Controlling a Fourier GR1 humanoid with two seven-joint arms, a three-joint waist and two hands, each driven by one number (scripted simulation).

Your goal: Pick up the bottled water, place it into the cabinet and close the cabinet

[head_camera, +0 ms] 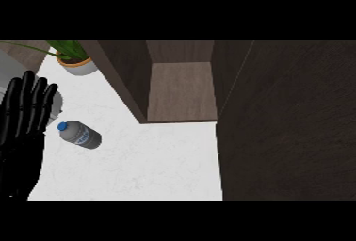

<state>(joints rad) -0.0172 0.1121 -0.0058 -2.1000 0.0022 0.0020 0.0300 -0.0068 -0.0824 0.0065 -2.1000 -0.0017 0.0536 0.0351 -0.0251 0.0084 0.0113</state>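
At the 9 o'clock edge of the view is the left hand [21,139], resting with the palm open. Its fingers [31,96] are straight, close together, pointing to 12 o'clock, and they hold nothing. Behind the fingers a grey round object [58,104] shows partly; I cannot tell what it is. At 11 o'clock stands a potted plant [78,64] on the white counter [153,164]. The bottled water [81,134] stands upright on the counter, just at 3 o'clock of the hand but apart from it, with its blue cap toward 10 o'clock. At 12 o'clock is the cabinet [182,92], open, with a bare wooden shelf inside. A wide dark wood panel [292,122] fills the 3 o'clock side.
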